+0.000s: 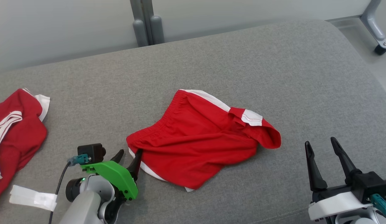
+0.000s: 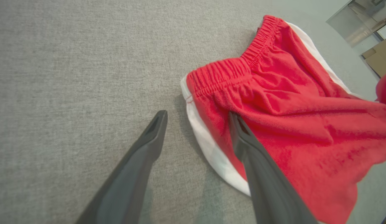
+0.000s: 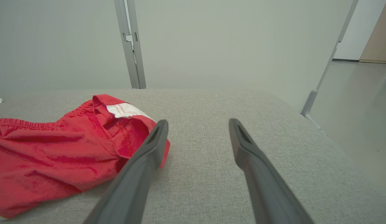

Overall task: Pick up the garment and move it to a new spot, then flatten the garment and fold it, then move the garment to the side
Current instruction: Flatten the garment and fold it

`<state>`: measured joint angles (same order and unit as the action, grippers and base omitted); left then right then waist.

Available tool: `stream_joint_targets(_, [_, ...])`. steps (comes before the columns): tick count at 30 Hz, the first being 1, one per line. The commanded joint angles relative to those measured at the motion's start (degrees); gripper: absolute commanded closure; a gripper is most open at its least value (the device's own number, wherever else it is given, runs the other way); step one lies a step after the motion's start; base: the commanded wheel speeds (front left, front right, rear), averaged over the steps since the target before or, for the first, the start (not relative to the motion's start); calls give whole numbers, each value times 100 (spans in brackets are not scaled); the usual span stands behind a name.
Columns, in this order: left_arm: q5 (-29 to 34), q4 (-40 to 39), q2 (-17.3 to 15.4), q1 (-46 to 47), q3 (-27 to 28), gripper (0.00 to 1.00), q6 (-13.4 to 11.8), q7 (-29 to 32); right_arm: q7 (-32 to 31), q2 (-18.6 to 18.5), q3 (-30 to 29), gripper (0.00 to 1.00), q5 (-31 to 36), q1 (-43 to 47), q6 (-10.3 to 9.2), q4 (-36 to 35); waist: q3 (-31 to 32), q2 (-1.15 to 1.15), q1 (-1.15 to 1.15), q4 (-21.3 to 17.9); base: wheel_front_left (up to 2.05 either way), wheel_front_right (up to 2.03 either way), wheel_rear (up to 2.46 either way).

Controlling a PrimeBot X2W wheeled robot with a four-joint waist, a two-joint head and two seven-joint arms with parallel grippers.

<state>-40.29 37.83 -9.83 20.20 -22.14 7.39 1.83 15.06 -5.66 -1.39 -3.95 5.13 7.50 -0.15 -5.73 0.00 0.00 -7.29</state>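
While both gape empty, left end effector straddles shorts corner | right apart

The desk is covered in grey cloth. Crumpled red shorts with white side stripes lie mid-surface. A second red garment lies at its left edge, with a white strip near it.

The left gripper and the right gripper both gape wide, pointing forward, empty.
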Motion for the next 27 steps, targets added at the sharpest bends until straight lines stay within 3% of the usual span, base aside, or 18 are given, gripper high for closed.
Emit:
stream_joint_targets(1, [-102, 123, -10, 169, -52, 0, 15, 3, 18, 30, 0, 0, -60, -113, -2, 18, -162, 0, 0, -154, 0, 0, 0])
stream_joint_targets(5, [-99, 412, -51, 377, -239, 0, 16, -14, 18, 39, 23, 0, -53, -167, -2, 44, -210, 0, 0, -212, 0, 0, 0])
stream_joint_targets(6, [-101, 457, -59, 402, -307, 32, 16, -29, 18, 46, 35, 0, -51, -188, -2, 46, -216, 0, 0, -229, 0, 0, 0])
stream_joint_targets(7, [-159, 473, -38, 413, -348, 100, 16, -30, 18, 49, 37, 0, -52, -194, -2, 48, -213, 0, 0, -241, 0, 0, 0])
stream_joint_targets(12, [-329, 282, -7, 585, -458, 100, 16, -89, 18, 42, 5, 0, -47, -143, -2, 45, -176, 0, 0, -230, 0, 0, 0])
stream_joint_targets(19, [-379, -707, -107, 825, -604, 100, -26, 195, 18, 69, -14, 0, -29, -13, -2, 69, -44, 0, 0, -99, 0, 0, 0])
stream_joint_targets(27, [-240, -2117, -729, 1298, -286, 100, -700, 917, 18, 155, 15, 0, -68, 46, -2, 98, 52, 0, 0, 83, 0, 0, 0])
